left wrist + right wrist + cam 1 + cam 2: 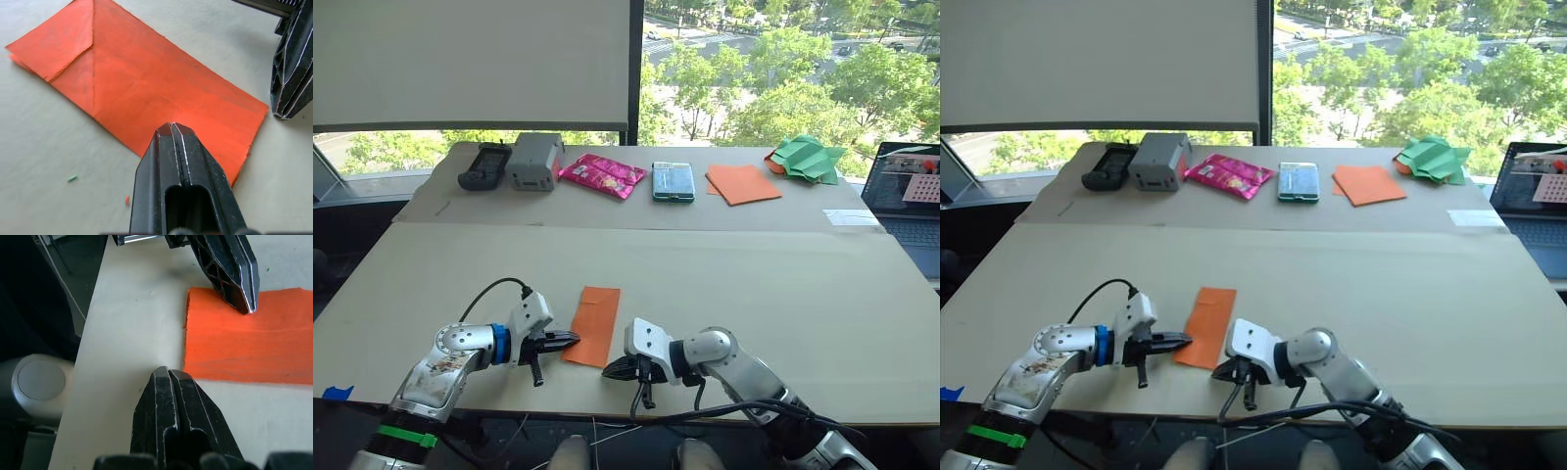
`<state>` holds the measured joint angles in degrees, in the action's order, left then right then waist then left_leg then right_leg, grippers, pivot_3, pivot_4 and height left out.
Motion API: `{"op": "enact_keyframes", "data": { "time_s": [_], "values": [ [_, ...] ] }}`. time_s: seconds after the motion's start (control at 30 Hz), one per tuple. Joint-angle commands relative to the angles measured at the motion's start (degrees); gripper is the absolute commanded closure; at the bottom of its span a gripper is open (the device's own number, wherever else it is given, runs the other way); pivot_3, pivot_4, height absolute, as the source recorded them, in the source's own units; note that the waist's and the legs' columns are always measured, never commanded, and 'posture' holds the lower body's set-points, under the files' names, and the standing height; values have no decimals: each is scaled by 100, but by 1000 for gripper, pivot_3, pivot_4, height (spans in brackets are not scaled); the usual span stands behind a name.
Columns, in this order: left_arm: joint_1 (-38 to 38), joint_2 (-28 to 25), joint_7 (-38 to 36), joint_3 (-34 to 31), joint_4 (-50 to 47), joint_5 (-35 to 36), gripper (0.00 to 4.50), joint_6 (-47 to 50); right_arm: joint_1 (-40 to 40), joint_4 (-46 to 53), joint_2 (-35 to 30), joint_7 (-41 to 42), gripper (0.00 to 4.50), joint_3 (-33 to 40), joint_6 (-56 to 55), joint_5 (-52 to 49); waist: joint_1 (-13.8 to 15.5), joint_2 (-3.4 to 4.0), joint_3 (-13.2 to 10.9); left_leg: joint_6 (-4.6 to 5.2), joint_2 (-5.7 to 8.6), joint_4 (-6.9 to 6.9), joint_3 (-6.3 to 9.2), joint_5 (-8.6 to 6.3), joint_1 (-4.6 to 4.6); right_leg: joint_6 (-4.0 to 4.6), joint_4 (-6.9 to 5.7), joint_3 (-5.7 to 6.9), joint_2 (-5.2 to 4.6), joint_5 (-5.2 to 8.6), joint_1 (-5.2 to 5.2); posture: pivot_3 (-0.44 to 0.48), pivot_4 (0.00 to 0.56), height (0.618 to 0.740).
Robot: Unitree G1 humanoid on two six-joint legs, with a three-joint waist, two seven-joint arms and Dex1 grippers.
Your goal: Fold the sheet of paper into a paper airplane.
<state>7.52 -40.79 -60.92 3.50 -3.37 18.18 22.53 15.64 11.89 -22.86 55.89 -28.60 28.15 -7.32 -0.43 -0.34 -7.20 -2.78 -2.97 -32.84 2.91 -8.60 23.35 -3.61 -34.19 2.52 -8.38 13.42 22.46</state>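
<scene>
The sheet of paper lies flat on the near table as a long orange strip, folded in half with a folded corner flap at its far end. My left gripper is shut, its tip resting on the paper's near left edge. My right gripper is also shut, and its tip sits on the bare table just off the paper's near right corner. Nothing is held in either.
On the far table sit a black device, a grey box, a pink packet, a teal box, a stack of orange sheets and crumpled green paper. A laptop stands at the right. The table's front edge is close.
</scene>
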Motion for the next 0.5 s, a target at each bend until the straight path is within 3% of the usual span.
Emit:
{"op": "enact_keyframes", "data": {
  "time_s": [0.03,0.23,0.5],
  "values": [
    [61,-241,-25,-677,-399,487,4500,283,-155,668,-135,-148,4450,679,518,-547,28,-15,-16,0,0,0,0,0,9,0,3,0,0,0,5,0,150,702],
    [215,-236,-10,-586,-186,358,4500,183,-402,942,-283,-478,4450,1041,827,-728,90,-18,-22,-1,0,0,-3,-1,5,-1,10,1,0,0,10,0,150,702],
    [881,371,-26,149,395,-21,4500,-137,-535,1380,-304,-884,4450,1775,1238,-1222,130,-32,-31,0,3,-6,-7,0,21,-6,13,1,-3,-4,11,0,150,702]
  ]
}}
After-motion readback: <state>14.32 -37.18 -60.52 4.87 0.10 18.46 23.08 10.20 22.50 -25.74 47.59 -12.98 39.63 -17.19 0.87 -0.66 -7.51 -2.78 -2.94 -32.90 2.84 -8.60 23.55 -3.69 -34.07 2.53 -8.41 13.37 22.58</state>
